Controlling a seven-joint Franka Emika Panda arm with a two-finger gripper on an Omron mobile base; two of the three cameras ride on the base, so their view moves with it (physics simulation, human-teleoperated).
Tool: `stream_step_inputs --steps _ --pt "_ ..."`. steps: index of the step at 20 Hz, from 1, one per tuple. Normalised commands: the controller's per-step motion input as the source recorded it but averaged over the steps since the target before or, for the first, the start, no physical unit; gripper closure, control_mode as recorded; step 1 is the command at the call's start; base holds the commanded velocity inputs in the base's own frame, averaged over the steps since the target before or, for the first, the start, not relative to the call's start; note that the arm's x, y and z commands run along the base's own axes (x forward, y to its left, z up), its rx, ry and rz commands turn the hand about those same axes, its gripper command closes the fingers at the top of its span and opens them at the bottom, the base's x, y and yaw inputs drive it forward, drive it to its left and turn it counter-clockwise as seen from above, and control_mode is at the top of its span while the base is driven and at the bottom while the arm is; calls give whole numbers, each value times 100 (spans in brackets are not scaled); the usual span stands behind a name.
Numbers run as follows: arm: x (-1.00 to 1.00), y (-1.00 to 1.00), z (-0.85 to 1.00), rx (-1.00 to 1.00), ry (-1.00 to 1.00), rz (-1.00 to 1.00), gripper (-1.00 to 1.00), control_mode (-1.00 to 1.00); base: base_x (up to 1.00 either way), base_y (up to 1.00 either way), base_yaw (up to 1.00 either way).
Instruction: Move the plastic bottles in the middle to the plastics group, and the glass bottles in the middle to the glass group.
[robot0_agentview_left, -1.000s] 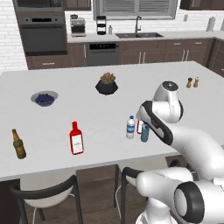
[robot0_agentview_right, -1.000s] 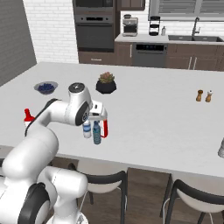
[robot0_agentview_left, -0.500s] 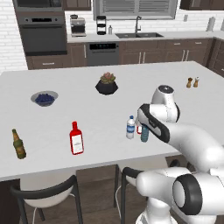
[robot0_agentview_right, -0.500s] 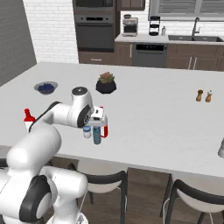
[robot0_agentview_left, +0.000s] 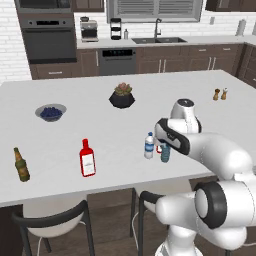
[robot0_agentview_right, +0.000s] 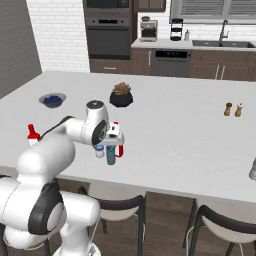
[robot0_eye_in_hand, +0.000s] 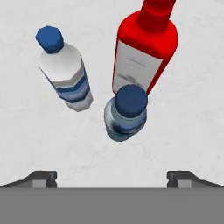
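Hand view: gripper (robot0_eye_in_hand: 112, 177) jaws wide, holding nothing, directly above blue-teal bottle (robot0_eye_in_hand: 125, 113). Clear bottle (robot0_eye_in_hand: 65, 74) and red bottle (robot0_eye_in_hand: 143, 52) stand just beside it, near the counter's (robot0_agentview_left: 110, 145) front edge.

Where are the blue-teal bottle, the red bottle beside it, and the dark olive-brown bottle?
blue-teal bottle (robot0_eye_in_hand: 127, 113): hand view, on its shoulder below the cap.
red bottle (robot0_eye_in_hand: 141, 65): hand view, on its white label.
dark olive-brown bottle (robot0_agentview_left: 21, 167): left base view, on its body.

Red bottle (robot0_eye_in_hand: 144, 57) label print seemingly illegible.
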Motion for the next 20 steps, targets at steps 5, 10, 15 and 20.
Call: stream_step_inputs --steps 5,10,15,20 --pt "17 0 -23 0 0 1 -100 -100 0 0 0" --pt "13 0 -28 0 0 0 -100 -100 0 0 0" --pt "16 -3 -2 0 0 0 -100 -100 0 0 0" --pt "17 -1 0 0 0 0 -100 -100 0 0 0"
